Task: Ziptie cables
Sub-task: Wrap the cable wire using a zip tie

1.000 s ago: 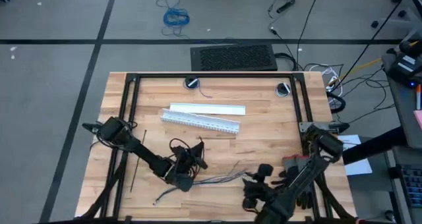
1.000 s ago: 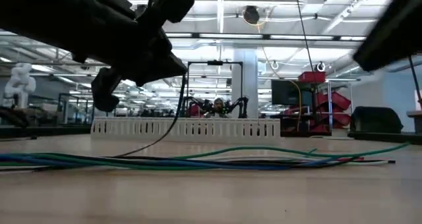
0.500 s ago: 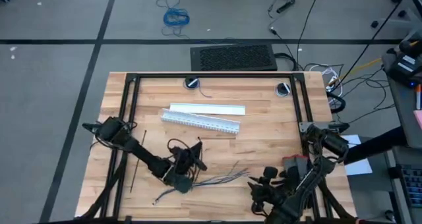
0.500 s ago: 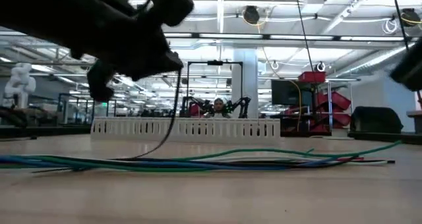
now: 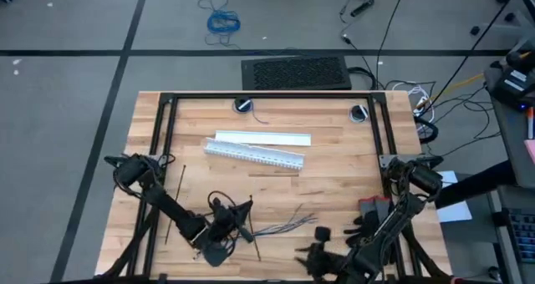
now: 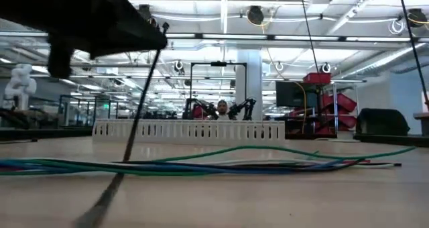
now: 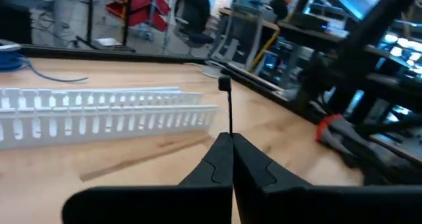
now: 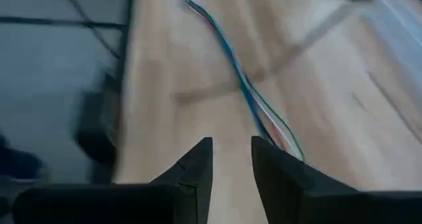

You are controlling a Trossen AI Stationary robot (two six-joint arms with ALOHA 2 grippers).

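Note:
The cables lie loose on the wooden table, blue and green strands spread along the near part; they also show in the right wrist view. My left gripper hovers just left of them, shut on a black ziptie. A second ziptie lies flat on the table farther left. My right gripper is near the table's front edge, right of the cables' middle, open with nothing between its fingers. My left gripper pinches the ziptie near its head end, between the two shut fingers. A short piece with the square head sticks out past the fingertips. The long rest slants down across the cables toward the table's near edge.
A white slotted duct and its flat cover lie at the table's middle, beyond the cables. Black frame bars run around the table. A red and black tool lies at the right.
My left gripper has gone toward the table's near edge and risen, carrying the ziptie; the strip, earlier bowed down to the table, now runs straight and slanting. My right gripper has drawn back toward the near edge and a little left, away from the cables.

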